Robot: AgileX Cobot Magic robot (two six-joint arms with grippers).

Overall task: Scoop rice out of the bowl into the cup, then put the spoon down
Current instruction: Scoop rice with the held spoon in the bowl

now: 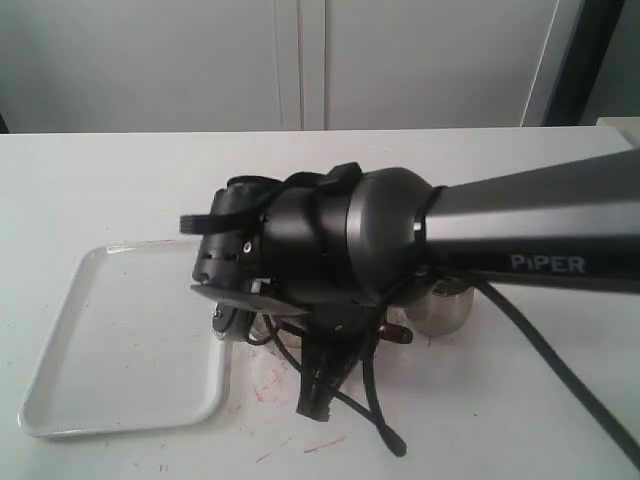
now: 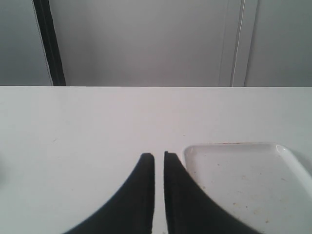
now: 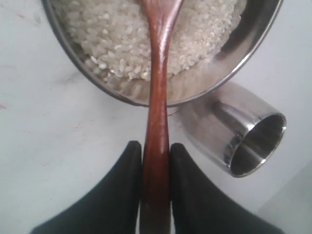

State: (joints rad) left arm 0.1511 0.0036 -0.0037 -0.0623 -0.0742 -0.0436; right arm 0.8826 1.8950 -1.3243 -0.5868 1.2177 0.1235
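Note:
In the right wrist view my right gripper (image 3: pixel 156 146) is shut on the long handle of the reddish-brown wooden spoon (image 3: pixel 157 92). The spoon's scoop end lies over the off-white rice (image 3: pixel 107 34) in the wide steel bowl (image 3: pixel 243 44). The small steel cup (image 3: pixel 229 126) stands right beside the bowl, its inside dark. In the exterior view the right arm (image 1: pixel 500 235) hides the bowl; the cup (image 1: pixel 442 308) and a bit of the spoon (image 1: pixel 396 334) show under it. My left gripper (image 2: pixel 159 156) is slightly open, holding nothing, over bare table.
A white rectangular tray (image 1: pixel 130 350) lies on the white table to the left of the right arm's wrist, and its corner (image 2: pixel 243 180) sits beside my left fingers. Black cables (image 1: pixel 560 370) trail from the right arm across the table. A grey wall stands behind.

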